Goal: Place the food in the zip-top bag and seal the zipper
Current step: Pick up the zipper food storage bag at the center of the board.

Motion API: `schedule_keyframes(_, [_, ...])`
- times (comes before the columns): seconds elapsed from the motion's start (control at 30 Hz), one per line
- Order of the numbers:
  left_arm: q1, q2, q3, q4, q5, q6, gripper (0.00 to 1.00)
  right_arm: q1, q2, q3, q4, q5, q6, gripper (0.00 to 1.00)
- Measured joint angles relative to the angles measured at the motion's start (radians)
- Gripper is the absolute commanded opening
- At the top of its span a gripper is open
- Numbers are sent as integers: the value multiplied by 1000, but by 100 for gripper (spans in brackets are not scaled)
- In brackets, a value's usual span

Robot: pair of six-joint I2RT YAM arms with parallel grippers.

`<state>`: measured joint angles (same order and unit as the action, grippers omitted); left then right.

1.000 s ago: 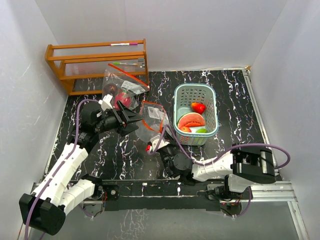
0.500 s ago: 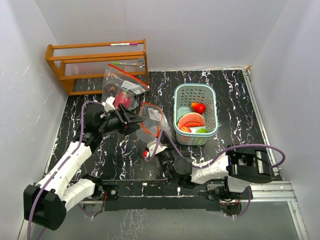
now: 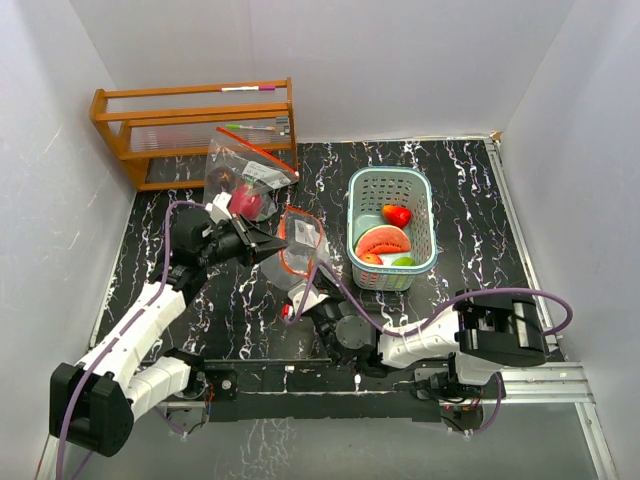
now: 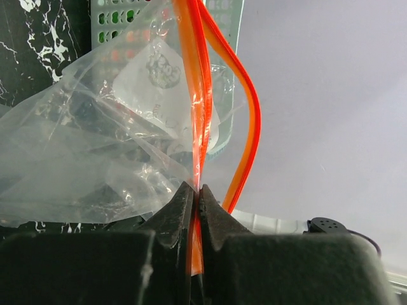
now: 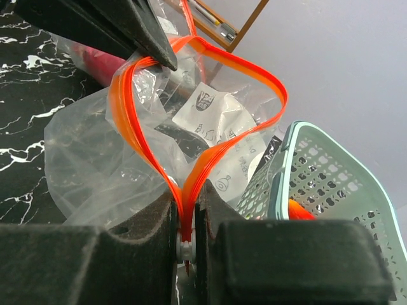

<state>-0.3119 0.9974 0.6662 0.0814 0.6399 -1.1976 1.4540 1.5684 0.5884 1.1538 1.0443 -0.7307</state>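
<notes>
The clear zip-top bag (image 3: pixel 303 262) hangs between my two grippers left of the basket. Its red-orange zipper (image 5: pixel 127 127) stands parted in a loop, and I see no food inside. My left gripper (image 4: pixel 197 192) is shut on one side of the strip (image 4: pixel 198 95); in the top view it (image 3: pixel 279 247) sits at the bag's left. My right gripper (image 5: pixel 189 204) is shut on the zipper's near end, where both strips meet at a white slider; from above it (image 3: pixel 298 300) is below the bag. Food lies in the basket: a red piece (image 3: pixel 398 215), a watermelon slice (image 3: pixel 383 241) and a green piece (image 3: pixel 403 262).
The pale teal lattice basket (image 3: pixel 357 215) stands right of the bag, close to it (image 5: pixel 318 184). A second clear bag (image 3: pixel 245 178) with dark red items leans against a wooden rack (image 3: pixel 190 125) at the back left. White walls enclose the black marbled table (image 3: pixel 470 200).
My left gripper has gone from open to shut on the zipper strip. The right gripper drew the bag's end slightly toward the near left, and the mouth now stands as an upright loop.
</notes>
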Motion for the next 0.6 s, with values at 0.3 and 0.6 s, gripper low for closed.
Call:
schedule_keyframes(0.3, [0, 37, 16, -42, -13, 99, 0, 2, -110, 40, -235, 1, 162, 77])
schedule_keyframes(0.6, [0, 44, 201, -272, -167, 380, 0, 5, -423, 274, -956, -102, 671, 98])
